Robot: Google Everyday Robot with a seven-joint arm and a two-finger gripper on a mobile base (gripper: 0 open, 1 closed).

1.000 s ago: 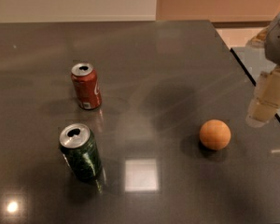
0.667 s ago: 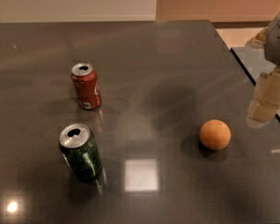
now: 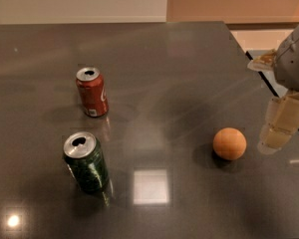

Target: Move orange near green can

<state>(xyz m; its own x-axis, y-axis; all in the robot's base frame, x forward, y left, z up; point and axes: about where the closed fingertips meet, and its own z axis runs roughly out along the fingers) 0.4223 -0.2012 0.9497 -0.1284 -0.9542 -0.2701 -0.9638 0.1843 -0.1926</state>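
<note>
The orange [image 3: 229, 143] is a small round fruit lying on the dark grey table [image 3: 164, 73] at the right. The green can [image 3: 85, 163] stands upright at the lower left, with a silver opened top. My gripper [image 3: 275, 133] hangs at the right edge of the camera view, just to the right of the orange and apart from it. It holds nothing.
A red can [image 3: 92, 92] with white lettering stands upright behind the green can, left of centre. The table's right edge [image 3: 249, 54] runs diagonally close to my gripper, with pale floor beyond it. A bright light reflection [image 3: 150, 186] lies on the table between green can and orange.
</note>
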